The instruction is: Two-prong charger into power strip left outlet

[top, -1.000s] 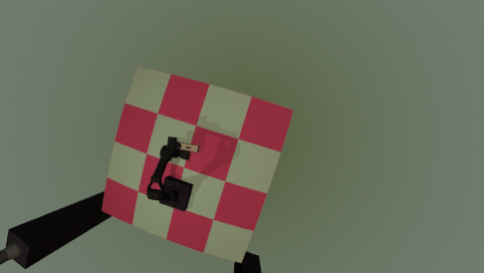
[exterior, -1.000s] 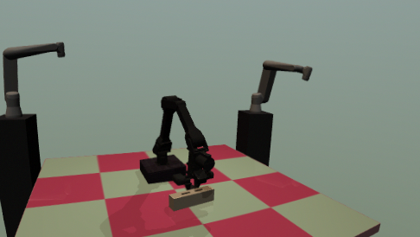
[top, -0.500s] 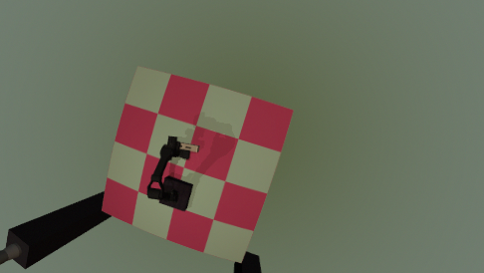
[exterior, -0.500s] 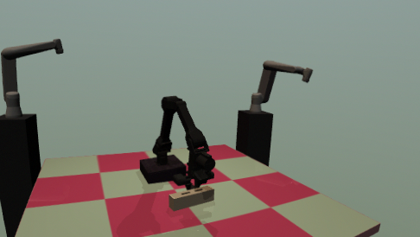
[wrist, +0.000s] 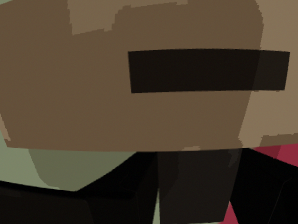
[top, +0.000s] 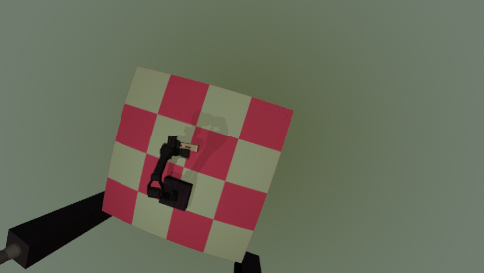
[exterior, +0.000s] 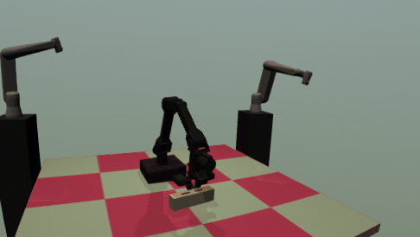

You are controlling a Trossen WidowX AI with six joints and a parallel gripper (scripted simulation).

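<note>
The tan power strip lies on the checkered table in front of the arm's base. One dark outlet slot shows large in the wrist view. My gripper is shut on the dark charger and holds it just behind the strip's long back edge, not over its top. The prongs are not in the slot.
The arm's black base stands just behind the strip. Two black pillars with camera arms stand at the table's back corners. The table edge is far to the right.
</note>
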